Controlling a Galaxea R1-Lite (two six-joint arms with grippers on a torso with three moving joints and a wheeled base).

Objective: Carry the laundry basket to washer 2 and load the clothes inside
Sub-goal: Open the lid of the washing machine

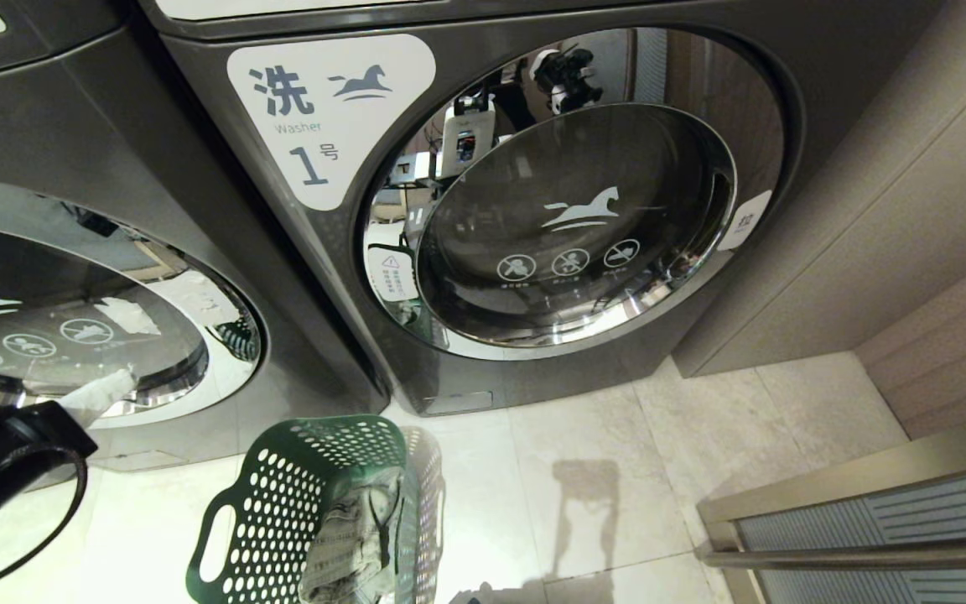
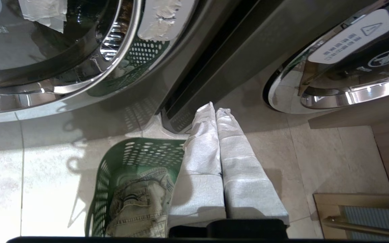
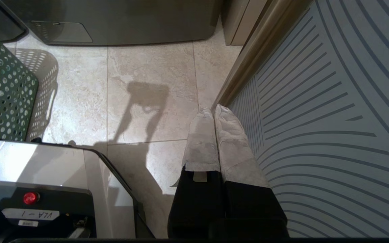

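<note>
The left gripper [image 2: 214,109] has its cloth-wrapped fingers [image 2: 201,152] pressed together on nothing, raised above the pale tiled floor [image 1: 600,470] in front of the left washer's round door, above and to the left of the laundry basket [image 1: 282,495]. The basket stands on the floor before the machines with the clothes [image 1: 353,537] bundled inside it; the washer on the left [image 1: 72,319] and the machine labelled 1 [image 1: 533,210] both have their round doors closed. The right gripper [image 3: 213,111], fingers also pressed together and empty, hangs high over the floor beside a ribbed grey panel [image 3: 316,135].
</note>
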